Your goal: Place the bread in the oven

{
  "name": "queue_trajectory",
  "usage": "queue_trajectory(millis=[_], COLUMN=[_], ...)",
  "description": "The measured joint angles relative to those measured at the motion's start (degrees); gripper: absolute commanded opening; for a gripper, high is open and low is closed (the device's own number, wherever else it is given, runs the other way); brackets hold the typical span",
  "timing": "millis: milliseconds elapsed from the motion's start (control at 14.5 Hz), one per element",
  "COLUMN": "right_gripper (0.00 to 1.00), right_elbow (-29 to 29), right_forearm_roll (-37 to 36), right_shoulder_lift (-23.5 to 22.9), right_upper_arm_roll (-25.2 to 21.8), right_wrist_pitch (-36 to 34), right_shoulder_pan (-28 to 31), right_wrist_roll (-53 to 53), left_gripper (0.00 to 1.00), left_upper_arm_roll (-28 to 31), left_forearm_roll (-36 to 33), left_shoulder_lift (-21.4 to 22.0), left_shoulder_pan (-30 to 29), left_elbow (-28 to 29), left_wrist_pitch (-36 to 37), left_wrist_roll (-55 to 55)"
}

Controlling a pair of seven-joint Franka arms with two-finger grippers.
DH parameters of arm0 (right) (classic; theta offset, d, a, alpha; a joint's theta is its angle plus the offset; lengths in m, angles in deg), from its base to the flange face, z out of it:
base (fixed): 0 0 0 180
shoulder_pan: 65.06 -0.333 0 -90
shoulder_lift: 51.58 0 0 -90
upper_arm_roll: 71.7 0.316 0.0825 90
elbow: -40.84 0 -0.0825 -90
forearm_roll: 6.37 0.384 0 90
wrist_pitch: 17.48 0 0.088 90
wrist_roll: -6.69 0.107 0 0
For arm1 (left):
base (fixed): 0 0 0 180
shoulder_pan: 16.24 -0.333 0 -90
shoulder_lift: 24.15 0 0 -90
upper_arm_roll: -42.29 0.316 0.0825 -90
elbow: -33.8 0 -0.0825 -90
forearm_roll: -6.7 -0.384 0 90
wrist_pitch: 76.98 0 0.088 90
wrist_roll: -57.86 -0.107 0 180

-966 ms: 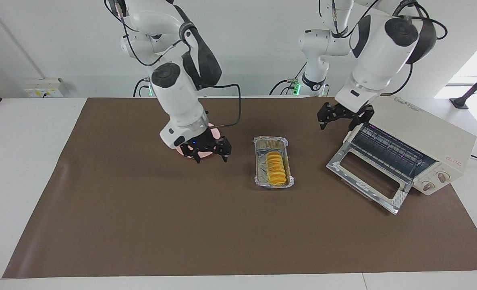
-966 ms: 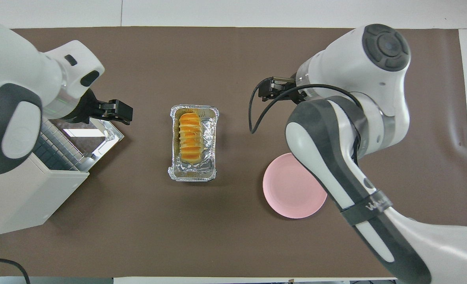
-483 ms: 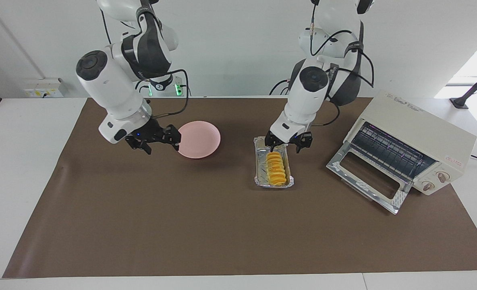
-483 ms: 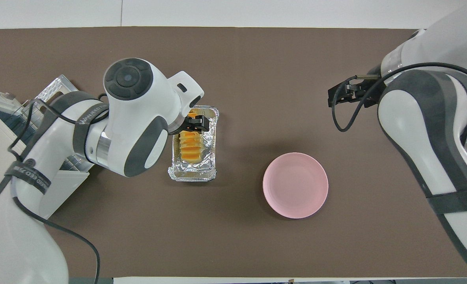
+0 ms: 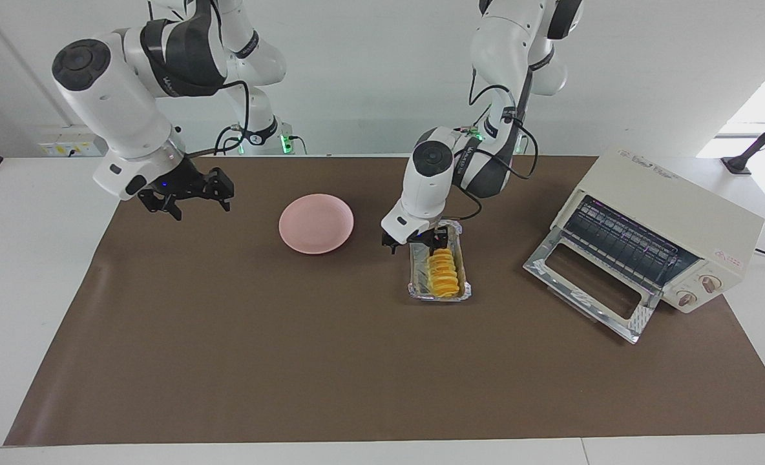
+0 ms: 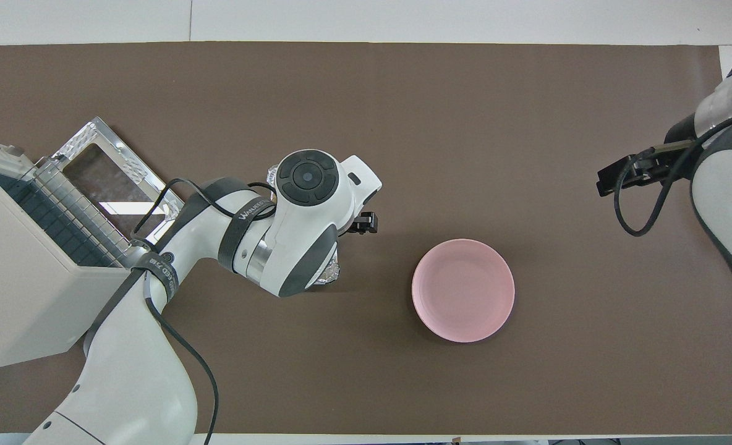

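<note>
The left claw (image 5: pixel 415 241) is hanging over the long side of the foil tray (image 5: pixel 417 284) nearest the plate, its fingers spread and pinching nothing. One finger is reaching down beside the bread (image 5: pixel 442 272), the other is standing just outside the tray's wall. The bread is lying lengthwise in the tray, at the middle of the bench (image 5: pixel 227 361), so the pick-up appears to be the step in hand and nothing is gripped yet.

The next move probably calls for the fingers to straddle the tray's side wall, squeeze gently, then lift the tray before carrying it to the oven (image 5: pixel 667 223). The oven is sitting at the left arm's end of the bench with its glass door (image 5: pixel 586 284) dropped open and the wire rack (image 5: pixel 621 240) showing, so the way in looks free.

The thin tray wall could catch a finger. The pink plate (image 5: pixel 316 223) is lying beside the tray, out of the path. The right claw (image 5: pixel 185 192) is moving away, spread and holding nothing, over the bench's right-arm end.
</note>
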Motion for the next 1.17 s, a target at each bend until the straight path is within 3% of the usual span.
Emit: queue_trajectory(millis=[138,276,414,483,966,1172], right_gripper=[1.00,1.00,1.00,1.00,1.00,1.00], right_elbow=[-1.0,-2.5,-3.3,-3.4,-3.3,-3.4], right_forearm_roll=[-1.9,-2.8,-2.9,-2.9,-3.3,-3.3], right_shoulder_lift=[1.7,3.4,4.6,4.9,7.2,8.1], right_upper_arm_roll=[0.0,0.1,0.2,0.2,3.0,3.1], right_wrist_pitch=[-0.7,-0.7,-0.7,-0.7,-1.2,-2.6], right_shoulder_pan=[0.8,1.6,2.4,2.5,5.9,6.0], right_wrist_roll=[-0.9,-1.0,-1.0,-1.0,-1.0,-1.0], left_gripper=[0.83,0.55,0.22,0.00,0.00,0.00], left_upper_arm_roll=[0.2,0.4,0.5,0.5,0.6,2.0], left_forearm_roll=[0.0,0.0,0.0,0.0,0.0,0.0], left_shoulder_lift=[-0.6,-0.8,-0.8,-0.8,-1.0,-1.4], left_shoulder_pan=[0.0,0.0,0.0,0.0,0.0,-0.2], left_elbow=[0.0,0.0,0.0,0.0,-0.1,-4.8], left_wrist_pitch=[-0.6,-0.7,-0.8,-0.8,-0.4,5.6], left_wrist_roll=[1.1,1.5,2.0,2.2,2.6,5.2])
